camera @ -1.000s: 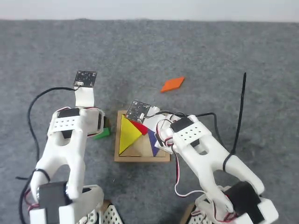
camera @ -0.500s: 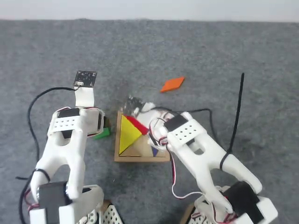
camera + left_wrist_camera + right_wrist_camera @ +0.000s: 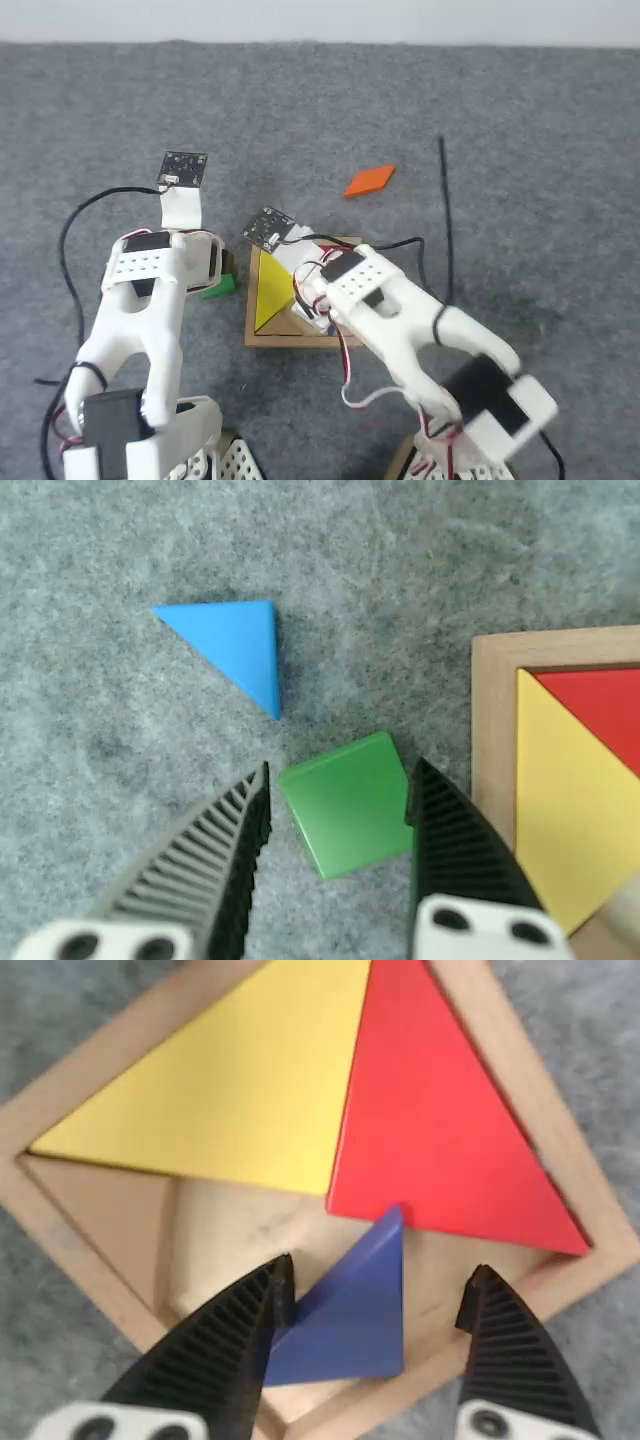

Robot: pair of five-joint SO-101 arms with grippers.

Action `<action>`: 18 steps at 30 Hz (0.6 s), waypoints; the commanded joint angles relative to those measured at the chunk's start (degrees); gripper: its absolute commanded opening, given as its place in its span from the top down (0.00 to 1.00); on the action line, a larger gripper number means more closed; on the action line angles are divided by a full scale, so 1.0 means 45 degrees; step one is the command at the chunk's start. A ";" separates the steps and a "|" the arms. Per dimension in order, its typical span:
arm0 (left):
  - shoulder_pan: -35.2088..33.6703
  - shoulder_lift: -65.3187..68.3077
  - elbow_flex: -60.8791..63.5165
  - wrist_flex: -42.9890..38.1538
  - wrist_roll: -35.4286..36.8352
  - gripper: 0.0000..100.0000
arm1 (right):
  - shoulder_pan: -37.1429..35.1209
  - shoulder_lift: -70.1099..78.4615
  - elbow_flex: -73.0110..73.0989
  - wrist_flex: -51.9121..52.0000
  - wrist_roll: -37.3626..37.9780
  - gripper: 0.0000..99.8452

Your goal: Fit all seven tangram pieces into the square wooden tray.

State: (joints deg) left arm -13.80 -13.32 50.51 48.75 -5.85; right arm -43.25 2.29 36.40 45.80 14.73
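Note:
The square wooden tray (image 3: 300, 341) lies between the two arms, with a big yellow triangle (image 3: 272, 290) in its left half. In the right wrist view the yellow triangle (image 3: 235, 1110) and a red triangle (image 3: 440, 1130) lie flat in the tray (image 3: 555, 1125). A dark blue triangle (image 3: 350, 1325) rests on the bare floor below them, between the fingers of my open right gripper (image 3: 380, 1270). My left gripper (image 3: 342, 770) is open just left of the tray, straddling a green square (image 3: 348, 817) on the carpet. A light blue triangle (image 3: 232, 650) lies just beyond it.
An orange parallelogram (image 3: 370, 180) lies alone on the grey carpet beyond the tray's far right corner. A thin black cable (image 3: 447, 230) runs along the right of the tray. Open carpet surrounds the far side.
My right arm has swung to the left over the tray, now covering its right half. The black cable shifted left with it. The left arm has stayed still.

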 commanded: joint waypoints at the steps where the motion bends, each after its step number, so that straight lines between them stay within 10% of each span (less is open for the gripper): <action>1: -0.0078 -0.0293 -0.0303 -0.0254 -0.0098 0.79 | 0.0186 0.0264 -0.0938 -0.0264 -0.0098 0.77; 8: -0.0078 -0.0293 -0.0303 -0.0254 -0.0098 0.79 | 0.0713 -0.0147 -0.0996 -0.0264 -0.0176 0.99; 18: -0.0078 -0.0293 -0.0303 -0.0254 -0.0098 0.79 | 0.1827 -0.1006 -0.2188 0.1963 -0.2325 0.99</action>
State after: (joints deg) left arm -13.80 -13.32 50.51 48.75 -5.85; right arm -36.84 1.41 31.12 50.81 6.81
